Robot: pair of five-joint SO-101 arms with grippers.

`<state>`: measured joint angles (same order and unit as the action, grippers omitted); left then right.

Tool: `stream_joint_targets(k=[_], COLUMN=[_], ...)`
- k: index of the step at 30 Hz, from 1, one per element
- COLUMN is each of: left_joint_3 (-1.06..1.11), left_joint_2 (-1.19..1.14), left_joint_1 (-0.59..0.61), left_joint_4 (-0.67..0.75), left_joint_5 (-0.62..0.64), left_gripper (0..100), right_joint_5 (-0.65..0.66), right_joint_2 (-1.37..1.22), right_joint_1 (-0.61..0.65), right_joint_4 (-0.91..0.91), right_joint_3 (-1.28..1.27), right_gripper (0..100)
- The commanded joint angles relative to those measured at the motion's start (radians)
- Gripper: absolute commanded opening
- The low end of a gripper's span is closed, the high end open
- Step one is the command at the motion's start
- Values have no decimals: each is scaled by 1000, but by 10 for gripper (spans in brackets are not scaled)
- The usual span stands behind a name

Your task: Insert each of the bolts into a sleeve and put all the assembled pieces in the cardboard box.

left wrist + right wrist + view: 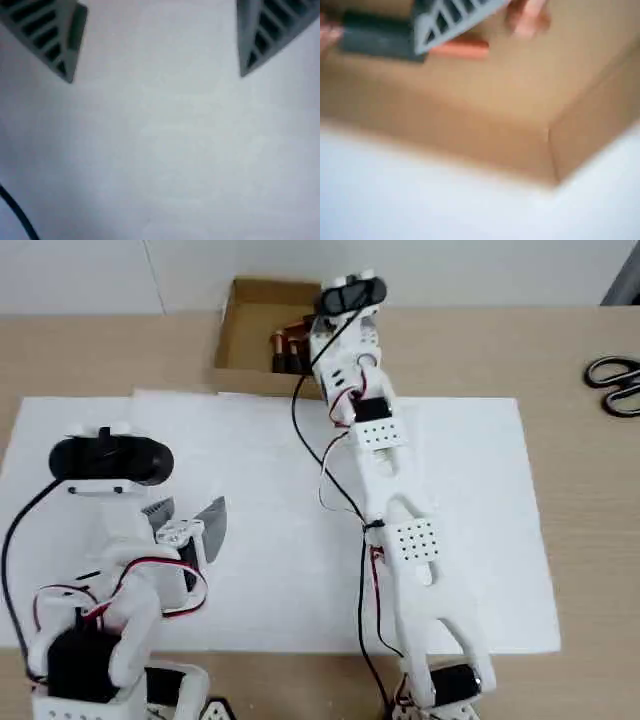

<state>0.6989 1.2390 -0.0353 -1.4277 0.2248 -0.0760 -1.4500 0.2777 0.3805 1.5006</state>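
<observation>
My right gripper (440,25) hangs in the cardboard box (580,125) to deliver the assembled piece (375,37) just beneath it, though I cannot tell its grip; my left gripper (155,75) hovers spread apart, holding nothing.

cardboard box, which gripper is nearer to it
Right. The right gripper is over the cardboard box; the left gripper hangs open over the white sheet, well short of it.
</observation>
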Motion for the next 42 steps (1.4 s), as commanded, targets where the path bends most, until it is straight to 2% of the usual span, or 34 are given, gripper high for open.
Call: stream_joint_targets(k=[1, 7, 14, 20, 25, 27, 33, 37, 42], left_joint_3=[-125, -328, -446, -510, -506, -472, -302, -101, 205], left_joint_2=[5, 5, 23, 235, 443, 511, 577, 575, 577], left_joint_1=[5, 3, 3, 2, 2, 2, 2, 2, 3], left_joint_4=[-5, -31, -100, -31, -6, -6, 26, 199, 439], left_joint_5=[-8, -8, -8, -8, -8, -8, -11, -11, -11], left_gripper=[203, 203, 203, 203, 203, 203, 203, 203, 203], right_joint_5=[11, 11, 11, 11, 11, 9, 11, 11, 11], right_joint_2=[36, 200, 533, 826, 1075, 1178, 1443, 1577, 1778], right_joint_1=[-16, -58, -81, -67, -62, -67, -108, -199, -355], right_joint_4=[107, 237, 539, 840, 1182, 1296, 1296, 1302, 1303], right_joint_3=[190, 184, 183, 183, 183, 183, 180, 87, -245], right_gripper=[235, 235, 235, 235, 235, 235, 235, 235, 235])
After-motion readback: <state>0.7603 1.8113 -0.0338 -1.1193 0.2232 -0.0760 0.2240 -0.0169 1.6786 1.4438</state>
